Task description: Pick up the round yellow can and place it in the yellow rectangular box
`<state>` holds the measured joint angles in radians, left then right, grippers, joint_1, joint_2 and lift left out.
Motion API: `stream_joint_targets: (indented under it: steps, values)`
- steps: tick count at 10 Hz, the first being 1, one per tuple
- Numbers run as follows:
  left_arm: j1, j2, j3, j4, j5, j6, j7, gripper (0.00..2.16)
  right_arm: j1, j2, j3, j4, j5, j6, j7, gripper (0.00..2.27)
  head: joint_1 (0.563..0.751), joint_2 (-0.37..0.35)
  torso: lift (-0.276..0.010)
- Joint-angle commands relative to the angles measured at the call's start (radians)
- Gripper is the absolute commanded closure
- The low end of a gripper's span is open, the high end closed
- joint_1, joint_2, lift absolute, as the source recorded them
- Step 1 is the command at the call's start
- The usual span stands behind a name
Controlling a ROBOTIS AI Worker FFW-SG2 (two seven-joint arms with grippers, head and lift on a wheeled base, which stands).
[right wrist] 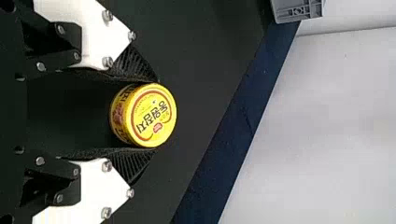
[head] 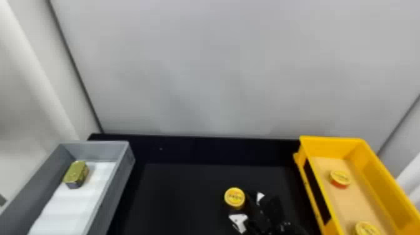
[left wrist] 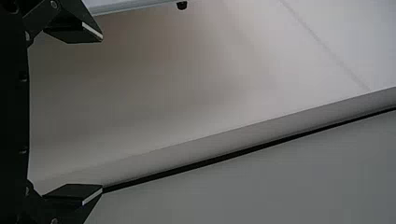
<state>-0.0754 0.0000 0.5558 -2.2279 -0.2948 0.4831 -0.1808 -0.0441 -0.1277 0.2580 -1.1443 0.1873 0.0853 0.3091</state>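
Observation:
In the head view my right gripper (head: 243, 203) is at the round yellow can (head: 234, 197), right of the black table's middle. The right wrist view has the same gripper (right wrist: 155, 115) closing on the round yellow can (right wrist: 150, 115), one ribbed finger at each side and the lid uncovered. Whether the can touches the table, I cannot tell. The yellow rectangular box (head: 330, 143) stands at the right with two similar cans in it. My left gripper (left wrist: 102, 113) is open, its fingers wide apart with nothing between them, before a pale wall.
At the left stands a grey box (head: 99, 148) with a white bottom, holding a greenish-gold rectangular can (head: 76, 173). The black table (head: 181, 184) lies between both boxes, its raised back edge along a pale wall. The yellow box's near wall rises to the gripper's right.

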Motion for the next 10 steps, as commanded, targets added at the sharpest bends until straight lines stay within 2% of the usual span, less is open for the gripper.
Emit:
stream_joint_targets:
  steps: [1, 5, 10]
  values:
    - [0.0, -0.003, 0.0, 0.001, -0.001, 0.0, -0.002, 0.14, 0.0, 0.0, -0.006, -0.002, 0.0, -0.027, -0.004, 0.65, 0.629, 0.012, -0.055]
    - [0.0, -0.003, 0.001, 0.001, -0.001, 0.005, -0.002, 0.14, 0.004, 0.0, -0.011, -0.017, -0.002, -0.064, -0.007, 0.73, 0.629, 0.012, -0.055]
    - [-0.001, -0.003, 0.0, 0.001, -0.001, 0.01, -0.003, 0.14, 0.013, 0.0, -0.042, -0.15, -0.005, 0.001, -0.014, 0.73, 0.629, 0.012, -0.055]
